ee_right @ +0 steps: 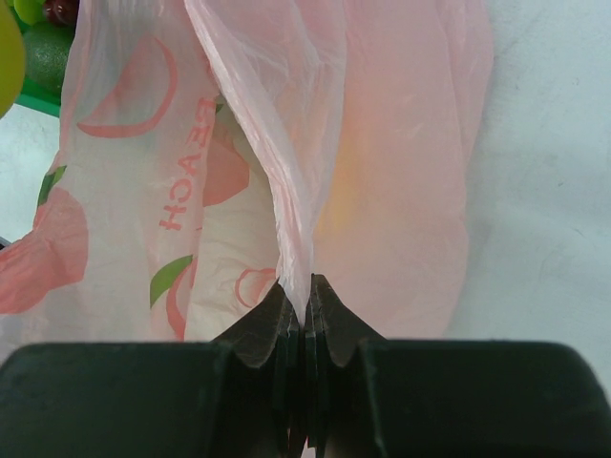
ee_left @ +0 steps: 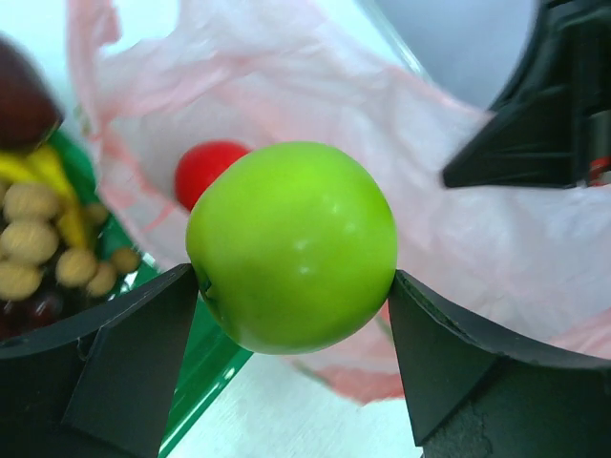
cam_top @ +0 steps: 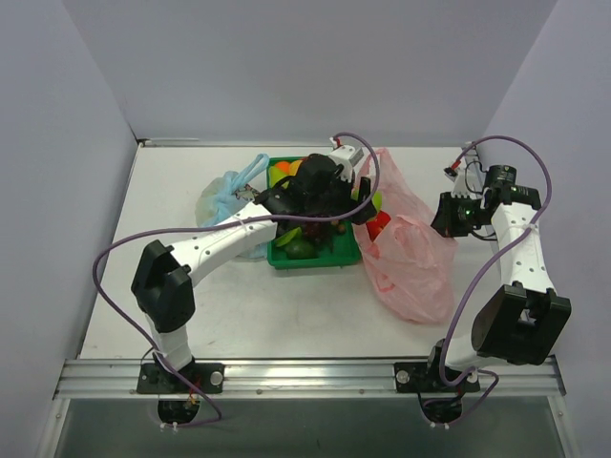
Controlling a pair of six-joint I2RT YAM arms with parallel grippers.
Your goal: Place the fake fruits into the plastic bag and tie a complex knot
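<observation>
The left gripper (ee_left: 296, 281) grips a green fruit (ee_left: 291, 246) between both fingers, just in front of the open mouth of the pink bag (ee_left: 477, 219), where a red fruit (ee_left: 205, 167) lies inside. The right gripper (ee_right: 305, 303) is pinched tight on a fold of the bag's edge. The bag lies just right of the green tray (cam_top: 315, 260), which holds other fruits (cam_top: 301, 246). A blue bag (cam_top: 221, 196) sits to the tray's left.
</observation>
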